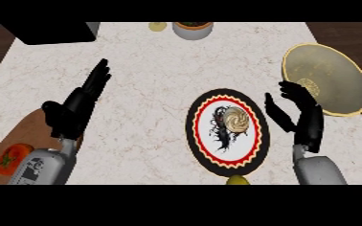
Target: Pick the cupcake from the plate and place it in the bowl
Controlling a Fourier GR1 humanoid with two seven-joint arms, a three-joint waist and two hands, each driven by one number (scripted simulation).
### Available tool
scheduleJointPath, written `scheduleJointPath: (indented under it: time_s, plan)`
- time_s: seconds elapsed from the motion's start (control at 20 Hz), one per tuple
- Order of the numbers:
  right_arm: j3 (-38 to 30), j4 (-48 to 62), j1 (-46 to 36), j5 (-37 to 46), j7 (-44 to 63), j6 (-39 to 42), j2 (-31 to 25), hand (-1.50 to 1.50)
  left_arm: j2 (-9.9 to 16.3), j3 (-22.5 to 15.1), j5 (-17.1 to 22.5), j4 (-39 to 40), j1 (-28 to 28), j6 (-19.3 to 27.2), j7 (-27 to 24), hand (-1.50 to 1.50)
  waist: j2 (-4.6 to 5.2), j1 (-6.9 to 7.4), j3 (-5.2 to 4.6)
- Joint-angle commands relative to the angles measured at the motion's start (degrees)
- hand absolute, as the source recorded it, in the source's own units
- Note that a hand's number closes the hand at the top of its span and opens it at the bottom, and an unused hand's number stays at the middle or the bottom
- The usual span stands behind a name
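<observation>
A cupcake (237,119) with swirled cream frosting sits on a round plate (201,139) with a black rim, red zigzag ring and white centre, at the counter's lower middle. A wide yellowish bowl (322,76) stands at the right edge. My right hand (304,117) hovers open between plate and bowl, just right of the plate's rim, thumb toward the cupcake, holding nothing. My left hand (74,107) rests open at the left, fingers pointing up, far from the plate.
A grey pot (192,28) with a plant and a small yellow fruit (157,26) stand at the far edge. A black appliance (50,31) fills the top left corner. A wooden board (21,134) with a tomato (10,158) lies lower left. A yellow item (238,180) peeks below the plate.
</observation>
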Motion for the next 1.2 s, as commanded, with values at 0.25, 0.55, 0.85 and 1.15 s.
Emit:
scheduleJointPath:
  time_s: [0.25,0.55,0.85,1.15]
  plan:
    - [9.1,4.6,-0.3,25.8,20.9,-11.3,-4.0,-1.50,-2.0,-5.7,0.6,-4.1,1.3,-5.6,-0.6,0.00,0.35,4.73,0.09]
    - [13.8,3.8,-3.9,31.0,41.9,9.3,-10.5,-1.50,-4.0,-6.4,0.0,-2.7,1.0,-4.6,-1.0,0.00,0.28,4.69,-0.25]
    - [16.3,-3.3,-10.2,20.1,60.7,32.9,-9.5,-1.50,-4.1,-6.9,-0.4,-2.9,1.5,-5.0,-1.7,0.00,-0.02,4.91,-0.06]
    - [13.1,-8.6,-18.5,10.5,78.3,45.1,-8.3,-1.50,-1.7,-5.4,1.0,-5.9,3.1,-6.9,0.1,0.00,0.10,4.90,0.28]
